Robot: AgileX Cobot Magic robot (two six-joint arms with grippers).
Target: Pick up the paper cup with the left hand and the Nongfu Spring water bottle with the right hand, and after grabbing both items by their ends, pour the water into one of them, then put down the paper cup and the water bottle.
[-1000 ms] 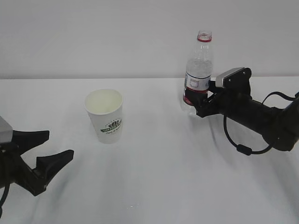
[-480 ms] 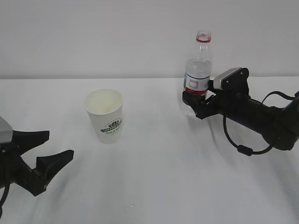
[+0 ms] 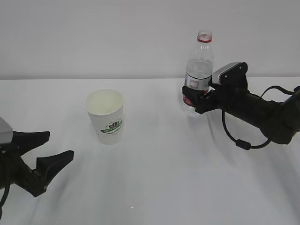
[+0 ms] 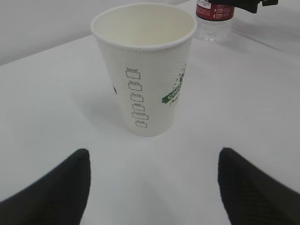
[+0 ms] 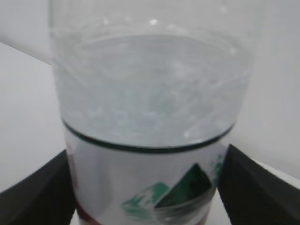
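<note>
1. Toward the back edge of the white worktop [image 3: 154,187], right of its middle, the Nongfu Spring water bottle [image 3: 198,70] stands upright and uncapped.
2. Around the bottle's lower label the right hand [image 3: 193,99] has a finger at each side. The right wrist view shows both dark fingers [image 5: 35,190] right at the bottle's flanks. Whether they press it or merely flank it, the pictures do not settle.
3. Inside the bottle, the water [image 5: 150,89] reaches above the label's top edge.
4. Left of the worktop's middle the paper cup [image 3: 105,116] stands upright with its mouth open. Its green logo faces the front edge.
5. Bare surface lies all round the cup, and it stands well apart from the bottle.
6. Near the front left corner the left hand [image 3: 47,150] sits low with its fingers spread wide, holding nothing.
7. From the left wrist view, the cup stands ahead of the two fingertips [image 4: 56,187], centred on the gap between them and clear of both.
8. A broad bare stretch of worktop runs between cup and bottle and forward to the front edge.
9. At the right edge the right arm [image 3: 262,115] reaches in low, its black cable [image 3: 239,140] looping beneath it.
</note>
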